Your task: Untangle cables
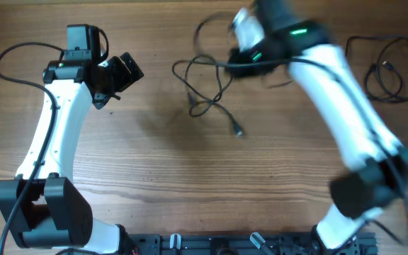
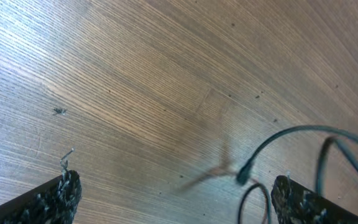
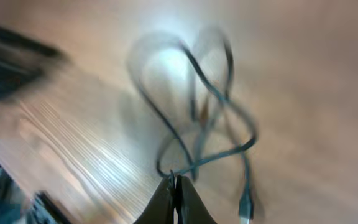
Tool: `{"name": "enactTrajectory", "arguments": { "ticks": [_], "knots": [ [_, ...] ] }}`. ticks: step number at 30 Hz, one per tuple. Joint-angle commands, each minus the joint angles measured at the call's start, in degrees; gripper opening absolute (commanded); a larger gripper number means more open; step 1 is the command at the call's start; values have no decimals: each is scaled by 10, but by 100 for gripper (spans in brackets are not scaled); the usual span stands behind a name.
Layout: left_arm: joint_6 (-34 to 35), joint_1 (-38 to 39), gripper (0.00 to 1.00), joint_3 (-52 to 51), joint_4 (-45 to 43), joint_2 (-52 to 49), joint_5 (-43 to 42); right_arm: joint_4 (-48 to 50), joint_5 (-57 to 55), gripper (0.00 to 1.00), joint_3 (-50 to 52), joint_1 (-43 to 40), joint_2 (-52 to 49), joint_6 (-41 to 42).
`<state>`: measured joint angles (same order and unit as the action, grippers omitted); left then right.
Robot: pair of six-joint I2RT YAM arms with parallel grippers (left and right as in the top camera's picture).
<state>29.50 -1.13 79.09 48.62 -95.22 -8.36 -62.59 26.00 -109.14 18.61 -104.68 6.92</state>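
A tangle of thin black cables point(image 1: 205, 79) hangs from my right gripper over the table's back middle, with one silver-tipped plug point(image 1: 238, 130) trailing toward the front. My right gripper point(image 1: 246, 62), blurred by motion, is at the tangle's right edge. In the right wrist view its jaws point(image 3: 174, 184) are shut on one strand of the cables point(image 3: 197, 124), and the loops and a plug point(image 3: 245, 208) hang beyond them. My left gripper point(image 1: 122, 71) is open and empty to the left of the tangle. The left wrist view shows its fingers point(image 2: 179, 190) spread wide, with a cable loop point(image 2: 291, 134) and a plug point(image 2: 246, 173) near the right finger.
A separate black cable point(image 1: 388, 64) lies in loose loops at the back right corner. Both arm bases stand at the front edge, the left arm point(image 1: 48, 142) on the left and the right arm point(image 1: 353, 120) on the right. The tabletop point(image 1: 190, 184) is brown wood.
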Motion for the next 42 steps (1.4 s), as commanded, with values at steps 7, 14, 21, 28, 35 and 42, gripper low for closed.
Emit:
{"name": "enactTrajectory", "arguments": {
  "ticks": [7, 14, 21, 28, 35, 42],
  "knots": [
    [8, 2, 100, -5, -1, -5, 8, 20, -16, 4, -47, -202, 101, 36],
    [8, 2, 100, -5, -1, -5, 8, -74, -7, 48, -47, -150, 16, 45],
    [8, 2, 100, -5, -1, -5, 8, -123, -49, 63, -47, -65, -115, 97],
    [8, 2, 100, -5, -1, -5, 8, -132, -96, 53, -39, 27, -213, 119],
    [8, 2, 100, -5, -1, -5, 8, -83, -145, 53, 49, 63, -227, 199],
    [8, 2, 100, -5, -1, -5, 8, 40, -95, 52, 153, 88, -227, 262]
  ]
}}
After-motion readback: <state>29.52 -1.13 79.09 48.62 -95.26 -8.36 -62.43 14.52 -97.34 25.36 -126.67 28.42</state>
